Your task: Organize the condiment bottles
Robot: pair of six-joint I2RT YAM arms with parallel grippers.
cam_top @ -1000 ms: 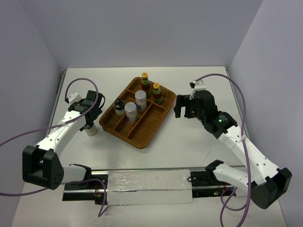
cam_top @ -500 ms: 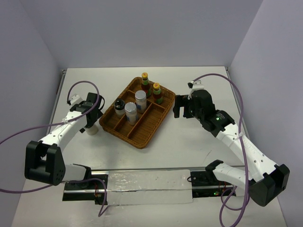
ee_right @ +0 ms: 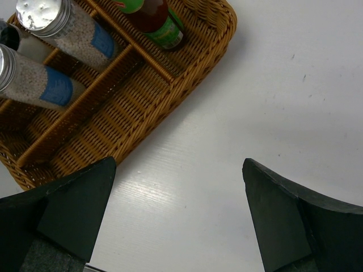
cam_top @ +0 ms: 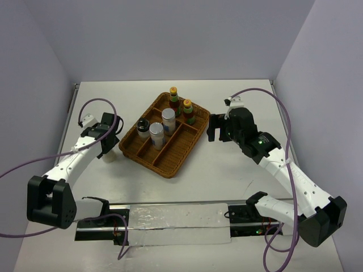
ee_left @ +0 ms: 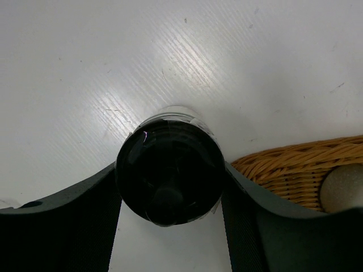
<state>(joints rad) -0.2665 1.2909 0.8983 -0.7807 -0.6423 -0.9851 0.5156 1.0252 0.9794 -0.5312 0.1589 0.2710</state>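
Observation:
A pale cream bottle with a black cap stands on the table just left of the wicker tray. My left gripper is shut on it; in the left wrist view both fingers press the sides of the black cap. In the tray stand two red sauce bottles, two silver-lidded shakers and another black-capped bottle. My right gripper hangs open over bare table right of the tray, with nothing between its fingers.
The tray's near right slot holds nothing. White table stretches right of the tray and in front of it. Purple cables loop from both arms. A wall runs close along the table's left edge.
My left gripper's fingers have shut onto the black-capped bottle beside the tray. The right arm has barely moved and stays open.

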